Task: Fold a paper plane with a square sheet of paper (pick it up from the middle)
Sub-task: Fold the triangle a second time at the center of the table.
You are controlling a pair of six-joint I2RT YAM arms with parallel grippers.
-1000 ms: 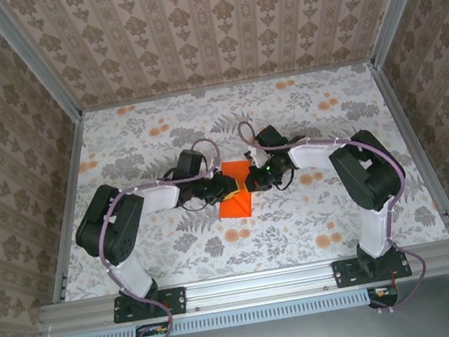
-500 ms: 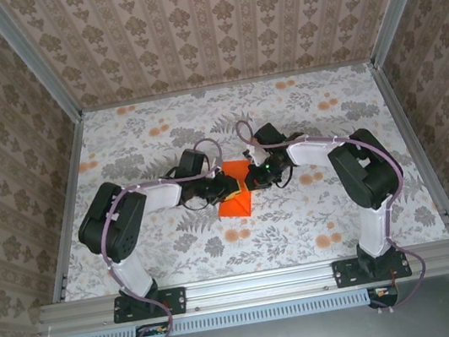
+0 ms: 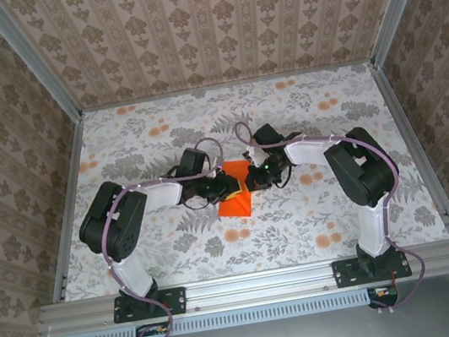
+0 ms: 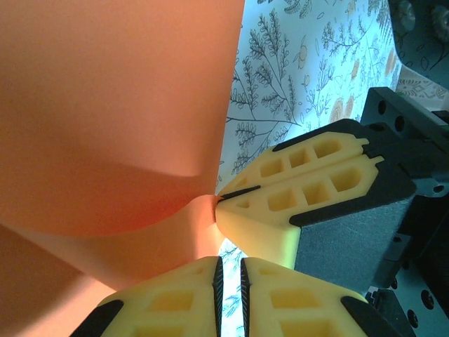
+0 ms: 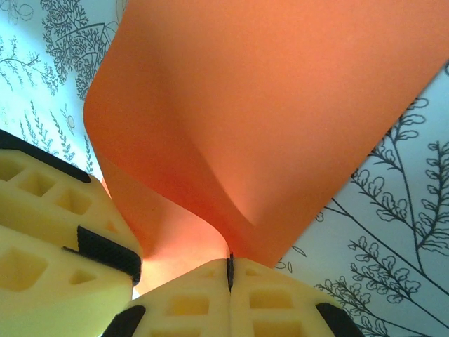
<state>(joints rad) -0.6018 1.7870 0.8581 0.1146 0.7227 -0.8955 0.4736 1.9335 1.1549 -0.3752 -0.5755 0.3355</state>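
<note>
- Little had moved over the last second: my right elbow had edged slightly toward the middle of the table, while both grippers and the paper sat where they had been.
- My right gripper was fully closed. Its two yellow fingertips pressed together on a pinch of the square sheet of paper, which rose from the tips in a curved, buckled fold.
- My left gripper stood almost closed, with only a thin slit between its pads. The paper ran down to its tips, but I judged that none of it was nipped there, as the tablecloth showed through the slit.
- Both sets of fingertips met nose to nose, touching or nearly so, at the same gathered spot of the sheet.
- From above, the paper lay near the middle of the flowered tablecloth, between my two wrists. Its upper part was under the grippers and a broader part spread toward me.
- It showed as an oblong, four-cornered shape rather than a flat square, so I judged that some folding was already done.
- It was not yet a slim dart with a centre crease. As far as I could tell, the narrowing folds and the final crease were still to do.
</note>
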